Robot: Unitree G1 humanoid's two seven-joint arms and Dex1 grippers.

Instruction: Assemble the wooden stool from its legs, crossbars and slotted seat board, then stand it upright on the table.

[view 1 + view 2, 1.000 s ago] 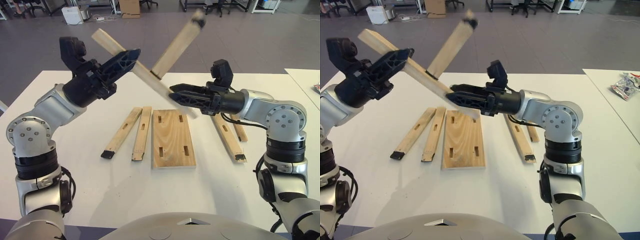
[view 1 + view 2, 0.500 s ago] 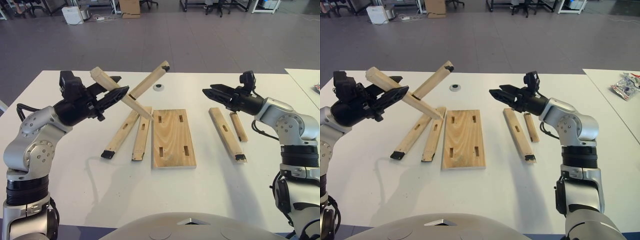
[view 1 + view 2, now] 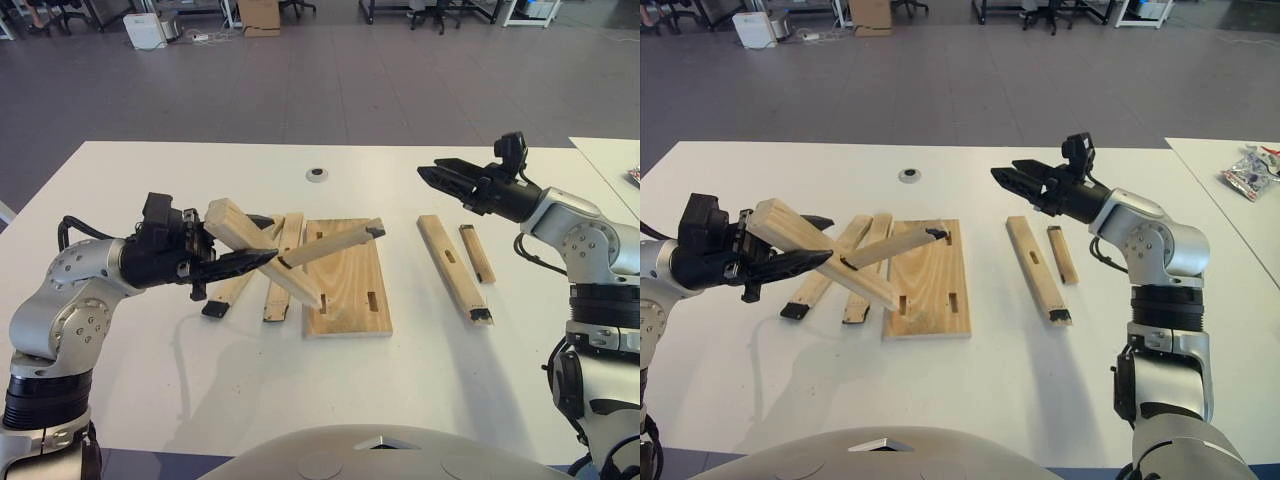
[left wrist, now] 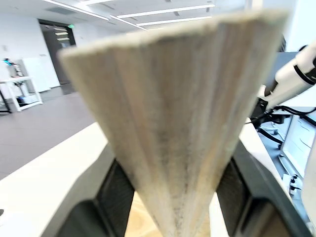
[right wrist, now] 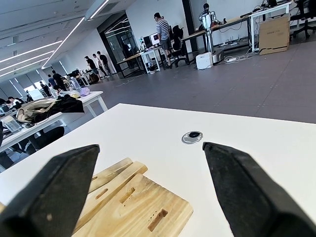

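My left gripper (image 3: 262,242) is shut on a wooden leg (image 3: 232,222) with a crossbar (image 3: 335,243) plugged into it, forming a slanted cross. The leg's lower end rests at the left edge of the slotted seat board (image 3: 352,290), which lies flat mid-table. In the left wrist view the leg's end (image 4: 173,123) sits between the black fingers (image 4: 116,197). Two more legs (image 3: 287,232) lie left of the board. A long leg (image 3: 453,265) and a short crossbar (image 3: 478,253) lie to its right. My right gripper (image 3: 432,172) hovers open and empty above the table's far right, its fingers (image 5: 59,192) spread wide.
A small round disc (image 3: 317,175) lies near the table's far edge. A second table at the right carries a crinkled bag (image 3: 1250,165). The white table's front half (image 3: 420,390) is bare.
My left arm has swung the joined leg and crossbar down from the air until its lower end sits at the seat board. My right gripper let go earlier and drew back to the right.
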